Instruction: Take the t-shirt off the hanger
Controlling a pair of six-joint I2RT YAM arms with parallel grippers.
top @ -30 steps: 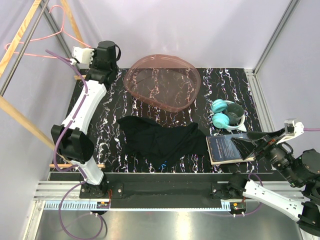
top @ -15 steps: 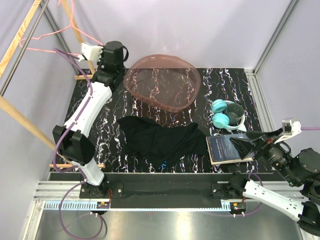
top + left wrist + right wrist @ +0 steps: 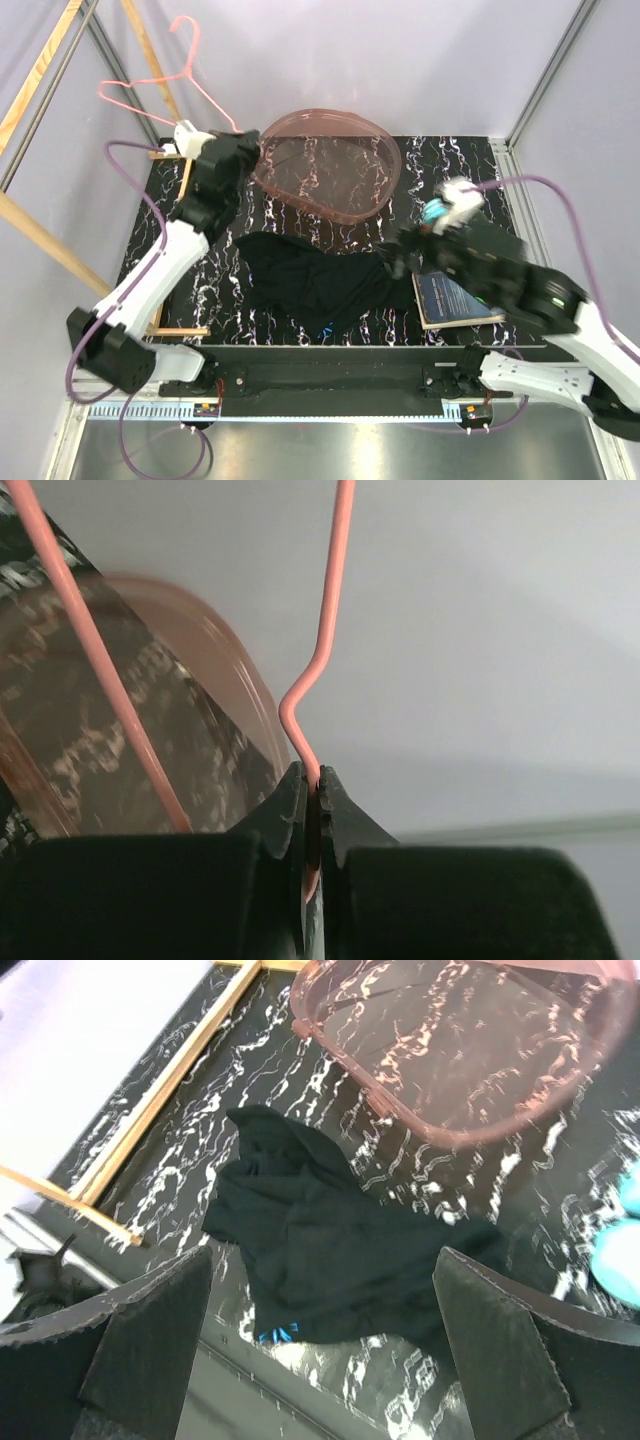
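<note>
While my left fingers [image 3: 280, 815] pinch the hanger [image 3: 333, 580] wire, I see my right fingers [image 3: 500, 1345] spread wide above the t-shirt [image 3: 330, 1250], crumpled on the surface [image 3: 260, 1065].

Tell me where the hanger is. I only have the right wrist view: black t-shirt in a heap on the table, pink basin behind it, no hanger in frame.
Observer: The hanger is up in the air at the far left corner, bare, with no fabric on it.
Operator: Is anything holding it?
Observer: Yes, the left gripper. The left wrist view shows its jaws shut on the pink wire just below a bend.
Operator: Anything close to the t-shirt on the side I can't see?
Observer: A dark blue book lies flat just off the right edge of the t-shirt, partly under the right arm.
</note>
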